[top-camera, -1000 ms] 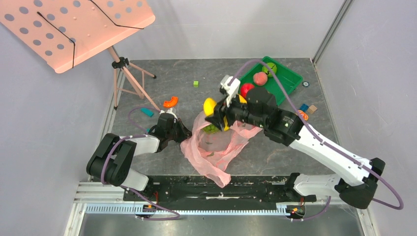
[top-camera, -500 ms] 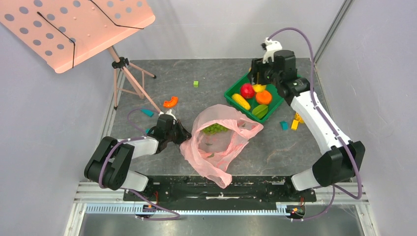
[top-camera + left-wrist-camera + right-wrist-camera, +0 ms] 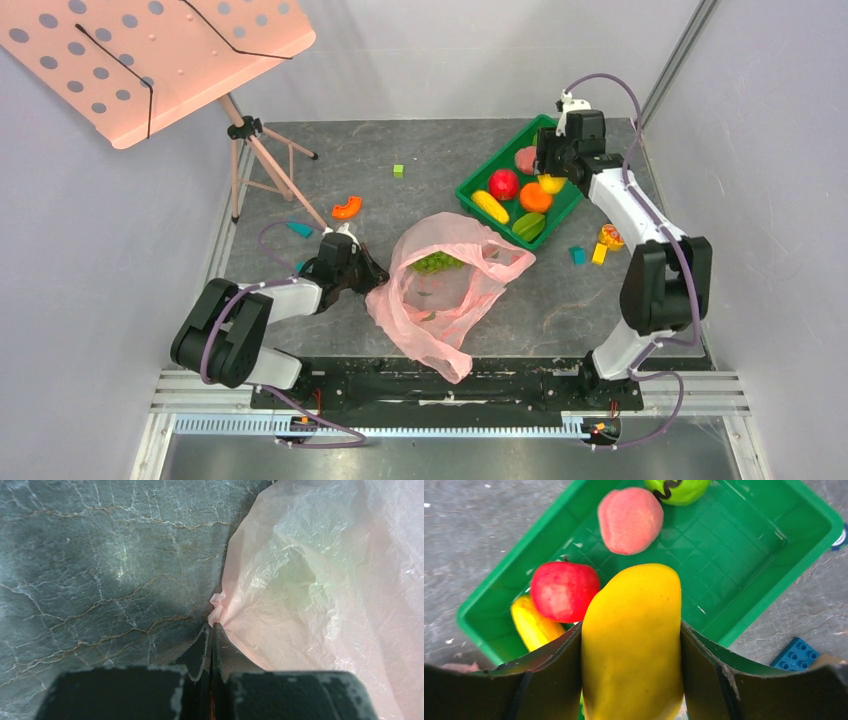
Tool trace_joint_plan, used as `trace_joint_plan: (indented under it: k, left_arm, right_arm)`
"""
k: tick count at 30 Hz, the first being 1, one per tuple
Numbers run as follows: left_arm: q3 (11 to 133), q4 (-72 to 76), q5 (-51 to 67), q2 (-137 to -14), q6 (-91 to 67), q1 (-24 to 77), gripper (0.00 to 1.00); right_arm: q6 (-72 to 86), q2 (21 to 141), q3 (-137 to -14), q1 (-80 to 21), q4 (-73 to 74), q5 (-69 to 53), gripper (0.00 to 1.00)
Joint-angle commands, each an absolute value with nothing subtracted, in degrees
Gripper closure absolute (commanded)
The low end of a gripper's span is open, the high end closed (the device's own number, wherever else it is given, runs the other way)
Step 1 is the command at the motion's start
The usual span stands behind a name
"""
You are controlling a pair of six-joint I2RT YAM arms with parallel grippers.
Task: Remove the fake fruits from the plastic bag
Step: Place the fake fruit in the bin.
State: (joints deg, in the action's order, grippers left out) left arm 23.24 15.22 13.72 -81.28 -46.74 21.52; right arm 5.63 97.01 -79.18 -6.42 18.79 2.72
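Observation:
The pink plastic bag [image 3: 440, 285] lies crumpled mid-table, with the green grape bunch [image 3: 432, 262] showing inside its mouth. My left gripper [image 3: 372, 276] is shut on the plastic bag's [image 3: 310, 590] left edge, and a pinch of film bunches at the closed tips of this left gripper [image 3: 214, 626]. My right gripper [image 3: 551, 176] hangs over the green tray [image 3: 470, 180], shut on the yellow mango [image 3: 633, 600], which fills this right gripper [image 3: 631, 627]. In the tray lie a red apple [image 3: 564, 591], a banana [image 3: 531, 625] and a dark green fruit [image 3: 528, 226].
The tray [image 3: 749, 545] also holds a pink peach [image 3: 630, 520], a green ball [image 3: 676, 487] and an orange fruit [image 3: 535, 197]. A pink music stand [image 3: 150, 60] on a tripod [image 3: 255, 160] stands back left. Small blocks [image 3: 600, 252] and an orange piece [image 3: 346, 208] lie scattered.
My right arm has carried the mango from above the bag to over the green tray at the back right. The left gripper has kept its pinch on the bag.

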Motion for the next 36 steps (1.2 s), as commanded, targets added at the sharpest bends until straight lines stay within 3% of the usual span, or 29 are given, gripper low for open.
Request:
trace_joint_plan:
  k: [1, 20, 36]
  left_arm:
    - [22.67, 15.15, 14.44, -79.89, -46.05, 21.41, 0.98]
    - [21.57, 17.02, 15.24, -78.08, -44.12, 21.44, 0.98]
    - [22.06, 15.55, 14.68, -78.50, -43.95, 21.45, 0.98]
  right_arm:
    - [8.17, 101.43, -82.00, -4.57, 14.62, 4.70, 0.56]
    - [11.09, 114.78, -84.94, -0.34, 11.33, 8.32, 0.53]
    - [10.09, 115.59, -84.88, -0.35, 11.75, 7.69, 0.26]
